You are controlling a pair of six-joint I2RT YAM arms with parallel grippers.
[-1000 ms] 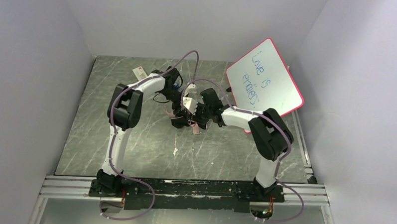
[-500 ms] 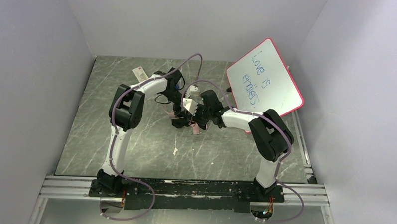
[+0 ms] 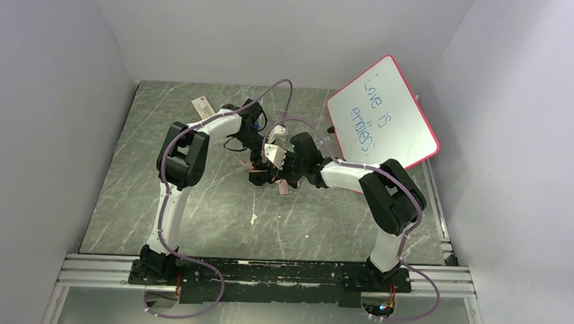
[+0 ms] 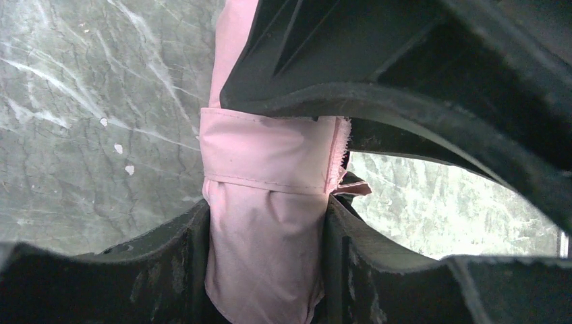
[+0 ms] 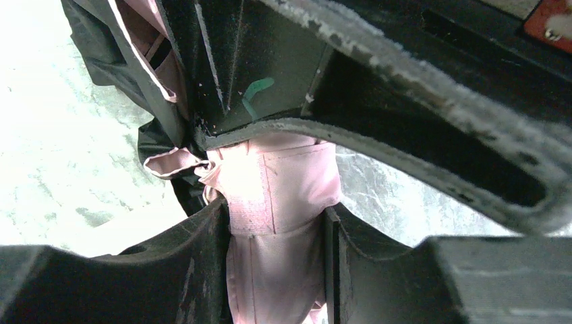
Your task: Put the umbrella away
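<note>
Compared with 1 second before, the right arm had stayed in place. The left arm had hardly changed. The umbrella (image 3: 270, 178) lay at the same place, near the middle of the table (image 3: 196, 202), under the 2 wrists.

In the top view the 2 wrists and their cables covered most of the umbrella. Only a small dark and pink bundle showed, and its shaft and handle could not be made out. Each wrist view was half blocked by black gripper parts.

The left gripper (image 4: 266, 270) was closed about halfway, with a fold of pale pink fabric squeezed between its 2 fingers (image 4: 182, 263). This fabric was smooth, with a stitched band across it.

The right gripper (image 5: 273, 270) was closed about halfway too, on another pink fold, which carried a rough rectangular patch and seams. Black fabric hung crumpled at the left of that fold.

The table was grey-green stone with pale veins. The whiteboard (image 3: 382, 111), with a pink frame and blue writing, leaned tilted at the far right.
</note>
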